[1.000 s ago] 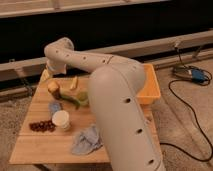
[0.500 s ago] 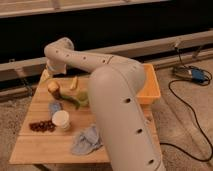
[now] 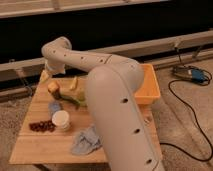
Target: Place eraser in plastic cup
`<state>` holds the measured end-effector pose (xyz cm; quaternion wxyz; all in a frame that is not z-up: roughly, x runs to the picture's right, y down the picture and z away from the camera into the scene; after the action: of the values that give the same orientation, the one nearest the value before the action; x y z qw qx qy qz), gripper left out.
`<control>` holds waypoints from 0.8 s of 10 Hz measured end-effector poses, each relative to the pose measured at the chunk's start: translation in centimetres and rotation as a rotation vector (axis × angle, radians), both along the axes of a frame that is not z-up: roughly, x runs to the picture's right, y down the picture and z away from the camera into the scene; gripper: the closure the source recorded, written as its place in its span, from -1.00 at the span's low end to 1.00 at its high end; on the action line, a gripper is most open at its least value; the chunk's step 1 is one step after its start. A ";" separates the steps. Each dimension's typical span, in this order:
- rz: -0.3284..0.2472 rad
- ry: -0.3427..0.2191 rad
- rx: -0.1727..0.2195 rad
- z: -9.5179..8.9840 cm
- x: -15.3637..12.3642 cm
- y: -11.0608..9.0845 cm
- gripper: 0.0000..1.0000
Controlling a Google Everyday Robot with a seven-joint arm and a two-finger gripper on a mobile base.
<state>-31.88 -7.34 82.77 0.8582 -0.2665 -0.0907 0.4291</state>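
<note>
A white plastic cup (image 3: pixel 61 120) stands upright on the wooden table (image 3: pixel 40 147), left of centre. A small pale-blue block (image 3: pixel 53 106), possibly the eraser, lies just behind the cup. My arm (image 3: pixel 105 75) sweeps from the lower right up over the table and bends down at the back left. My gripper (image 3: pixel 50 69) hangs there above the table's back left corner, well behind the cup and the block. Its tip is visible below the wrist.
An orange-brown fruit (image 3: pixel 53 87), yellow pieces (image 3: pixel 74 82) and a green item (image 3: pixel 75 100) lie mid-table. Red berries (image 3: pixel 42 126) sit left of the cup and a blue cloth (image 3: pixel 86 140) at the front. An orange bin (image 3: pixel 151 82) stands at the right; a cable (image 3: pixel 185 95) lies on the floor.
</note>
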 end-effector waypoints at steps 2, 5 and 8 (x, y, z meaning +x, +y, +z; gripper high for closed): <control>-0.080 0.031 -0.017 -1.6 -1.7 2.4 -0.60; -0.199 0.113 -0.103 -2.1 -3.2 7.0 -0.60; -0.232 0.200 -0.191 -0.7 -1.6 9.9 -0.60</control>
<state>-33.48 2.51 82.04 0.8775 -0.3115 0.0673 0.3584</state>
